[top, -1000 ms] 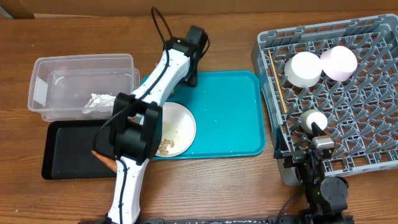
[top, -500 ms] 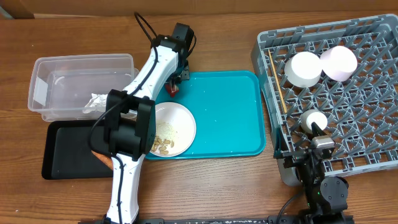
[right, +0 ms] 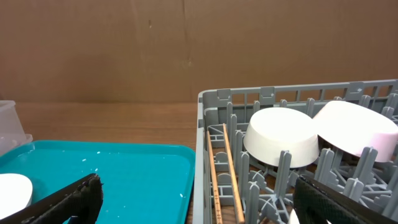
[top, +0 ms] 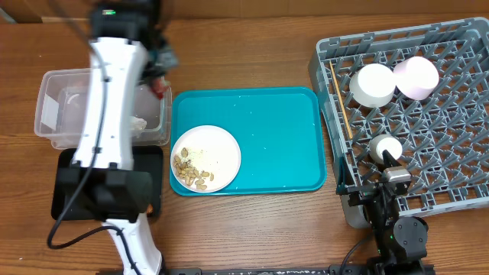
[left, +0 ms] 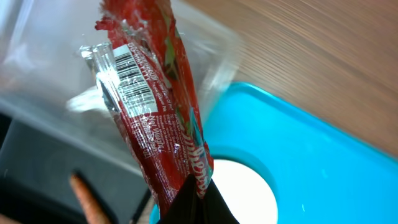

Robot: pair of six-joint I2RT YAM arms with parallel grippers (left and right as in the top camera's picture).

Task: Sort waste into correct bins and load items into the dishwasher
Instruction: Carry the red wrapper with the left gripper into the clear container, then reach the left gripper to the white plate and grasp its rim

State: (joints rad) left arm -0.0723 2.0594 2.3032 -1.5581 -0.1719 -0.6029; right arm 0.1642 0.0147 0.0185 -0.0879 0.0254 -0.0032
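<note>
My left gripper (left: 198, 186) is shut on the red snack wrapper (left: 155, 112), which hangs over the right end of the clear tub (top: 47, 114). Overhead, that gripper (top: 157, 63) sits at the tub's far right corner. A crumpled silver wrapper (top: 139, 122) lies inside the tub. The orange carrot (left: 85, 198) rests on the black tray (top: 65, 195). A white plate (top: 218, 153) with nuts (top: 191, 174) sits on the teal tray (top: 267, 130). My right gripper (right: 198, 185) is open and empty at the near left edge of the grey dish rack (top: 458, 191), which holds a white bowl, a pink bowl and chopsticks (top: 341, 103).
The left arm (top: 107, 130) stretches across the black tray and the tub, hiding part of each. A small white round object (top: 384, 147) stands in the rack near the right arm. Bare wooden table (top: 267, 229) lies in front of the teal tray.
The left gripper closed on the red wrapper at the teal tray's far left corner, then swung left with it to the clear tub. The right arm stayed still.
</note>
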